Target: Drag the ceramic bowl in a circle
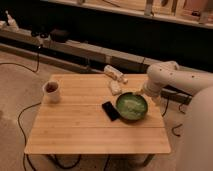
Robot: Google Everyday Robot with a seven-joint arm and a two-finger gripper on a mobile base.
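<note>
White arm [172, 77] reaches in from right, elbow high; gripper [138, 93] at ceramic bowl [131, 108] far-right rim; grasp unclear.

Robot lab (cables [21, 123] on floor [12, 90]), jaws at rim of ceramic bowl [131, 107]
</note>
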